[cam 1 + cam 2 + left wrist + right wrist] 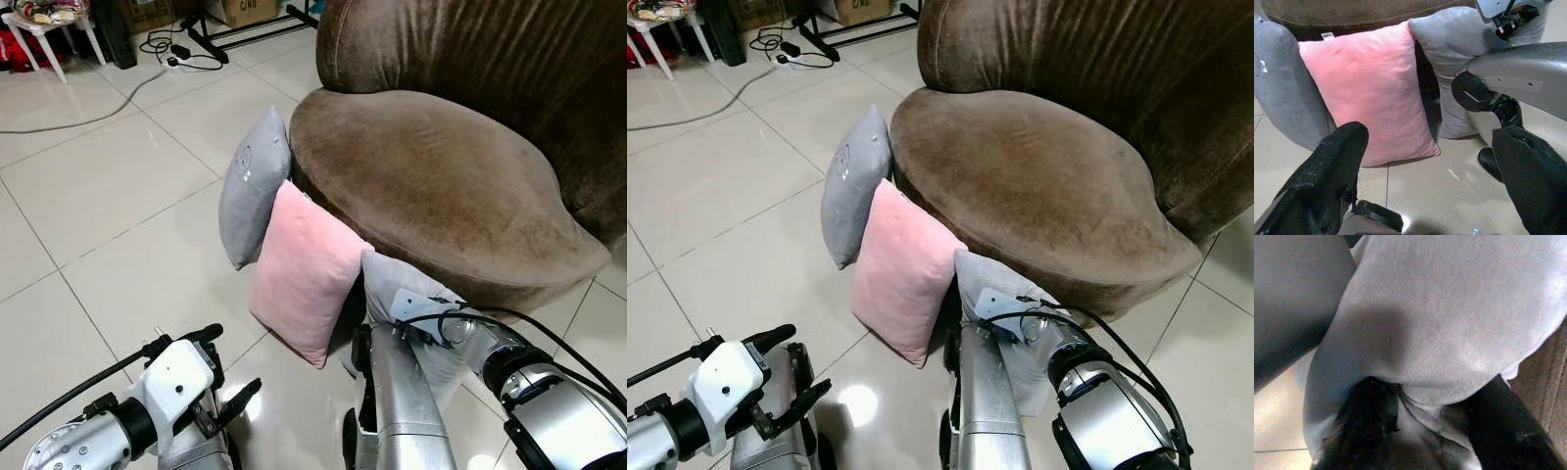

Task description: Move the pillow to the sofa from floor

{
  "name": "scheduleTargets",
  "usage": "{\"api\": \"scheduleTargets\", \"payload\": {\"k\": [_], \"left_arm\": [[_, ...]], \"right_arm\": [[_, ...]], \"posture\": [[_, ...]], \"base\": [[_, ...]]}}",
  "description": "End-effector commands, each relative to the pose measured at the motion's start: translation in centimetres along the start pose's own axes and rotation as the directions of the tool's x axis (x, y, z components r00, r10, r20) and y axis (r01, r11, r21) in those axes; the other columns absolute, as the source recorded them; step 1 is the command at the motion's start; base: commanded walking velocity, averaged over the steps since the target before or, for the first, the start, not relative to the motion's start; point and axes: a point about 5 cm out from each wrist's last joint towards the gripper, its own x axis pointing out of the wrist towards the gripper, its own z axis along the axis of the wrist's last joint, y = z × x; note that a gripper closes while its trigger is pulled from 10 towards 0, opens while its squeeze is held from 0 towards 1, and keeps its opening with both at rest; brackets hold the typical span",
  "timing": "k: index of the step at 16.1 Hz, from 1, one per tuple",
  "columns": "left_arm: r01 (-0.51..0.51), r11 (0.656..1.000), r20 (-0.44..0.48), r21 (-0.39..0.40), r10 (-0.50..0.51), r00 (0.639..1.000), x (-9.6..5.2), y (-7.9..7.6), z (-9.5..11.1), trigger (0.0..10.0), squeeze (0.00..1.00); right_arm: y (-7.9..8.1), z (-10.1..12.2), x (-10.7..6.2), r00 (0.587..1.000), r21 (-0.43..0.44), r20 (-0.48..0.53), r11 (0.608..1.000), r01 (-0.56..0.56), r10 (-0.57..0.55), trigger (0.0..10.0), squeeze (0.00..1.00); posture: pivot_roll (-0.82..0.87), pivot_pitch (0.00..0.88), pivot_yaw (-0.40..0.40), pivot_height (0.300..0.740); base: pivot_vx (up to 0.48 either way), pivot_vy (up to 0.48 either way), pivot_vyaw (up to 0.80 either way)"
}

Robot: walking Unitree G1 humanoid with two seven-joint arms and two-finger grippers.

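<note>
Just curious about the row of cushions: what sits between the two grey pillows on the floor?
A pink pillow stands between the far grey pillow and the near grey pillow, seen in both eye views.

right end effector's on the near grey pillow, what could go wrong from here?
Right end effector seems to pinch only a fold of the near grey pillow, so it might slip during the lift. The pink pillow leans beside it and could topple. The left end effector, open, hovers clear of both.
</note>
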Motion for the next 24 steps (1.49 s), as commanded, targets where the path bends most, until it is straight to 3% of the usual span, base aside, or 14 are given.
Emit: {"api": "scheduleTargets", "payload": {"k": [1, 9, 11, 12, 14, 19, 20, 21, 22, 24], "left_arm": [[0.004, 1.0, 0.006, 0.007, -0.004, 1.0, -0.1, -0.2, 0.3, 10.0, 0.0], [0.001, 1.0, 0.012, -0.002, -0.001, 1.0, 0.1, -0.2, 0.3, 10.0, 0.0], [-0.002, 1.0, 0.015, -0.005, 0.002, 1.0, 0.3, -0.3, 0.3, 10.0, 0.0], [-0.008, 1.0, 0.018, -0.007, 0.008, 1.0, 0.5, -0.2, 0.2, 10.0, 0.0], [-0.037, 0.999, 0.028, -0.014, 0.038, 0.999, 0.7, -0.1, 0.2, 10.0, 0.0], [-0.139, 0.99, 0.017, -0.018, 0.139, 0.99, 0.3, 1.3, -0.4, 10.0, 0.0], [-0.176, 0.984, 0.011, -0.005, 0.176, 0.984, 0.1, 1.8, -0.4, 10.0, 0.0], [-0.225, 0.974, 0.008, 0.012, 0.225, 0.974, 0.1, 2.7, -0.6, 10.0, 0.0], [-0.244, 0.97, 0.01, 0.018, 0.244, 0.97, 0.2, 3.0, -0.6, 10.0, 0.0], [-0.276, 0.961, 0.022, 0.035, 0.275, 0.961, 0.4, 3.8, -0.6, 10.0, 0.0]], "right_arm": [[0.6, 0.2, 0.1, 1.0, 0.028, 0.01, 1.0, -0.012, 0.012, 0.0, 0.0], [0.3, 1.0, 0.2, 0.998, 0.078, 0.046, 0.996, 0.034, -0.038, 0.0, 0.0], [0.4, 1.5, 0.2, 0.996, 0.145, 0.079, 0.989, 0.04, -0.052, 0.0, 0.0], [0.7, 2.2, 0.2, 0.991, 0.222, 0.127, 0.975, 0.016, -0.045, 0.0, 0.0], [1.5, 3.5, 0.2, 0.97, 0.465, 0.24, 0.883, -0.069, -0.05, 0.0, 0.0], [2.1, 2.9, 0.2, 0.951, 0.663, 0.288, 0.74, -0.113, -0.113, 0.0, 0.0], [1.6, 1.7, 0.1, 0.954, 0.702, 0.26, 0.708, -0.082, -0.148, 0.0, 0.0], [0.1, -1.0, -0.3, 0.961, 0.765, 0.168, 0.644, 0.014, -0.221, 0.0, 0.0], [-0.7, -2.3, -0.6, 0.961, 0.782, 0.12, 0.62, 0.064, -0.251, 0.0, 0.0], [-3.1, -7.8, -2.1, 0.938, 0.803, -0.089, 0.534, 0.266, -0.334, 0.0, 0.0]], "posture": [[0.01, 0.149, -0.048, 0.475], [0.01, 0.128, -0.056, 0.475], [0.01, 0.109, -0.058, 0.475], [0.01, 0.092, -0.057, 0.475], [0.02, 0.05, -0.057, 0.475], [0.03, 0.0, -0.056, 0.475], [0.04, 0.0, -0.057, 0.475], [0.06, 0.0, -0.059, 0.475], [0.06, 0.0, -0.059, 0.475], [0.06, 0.0, -0.056, 0.475]], "base": [[0.0, 0.0, 0.0], [0.0, 0.0, 0.0], [0.0, 0.0, 0.0], [0.0, 0.0, 0.0], [0.0, 0.0, 0.0], [0.0, 0.0, 0.0], [0.0, 0.0, 0.0], [0.0, 0.0, 0.0], [0.0, 0.0, 0.0], [0.0, 0.0, 0.0]]}}
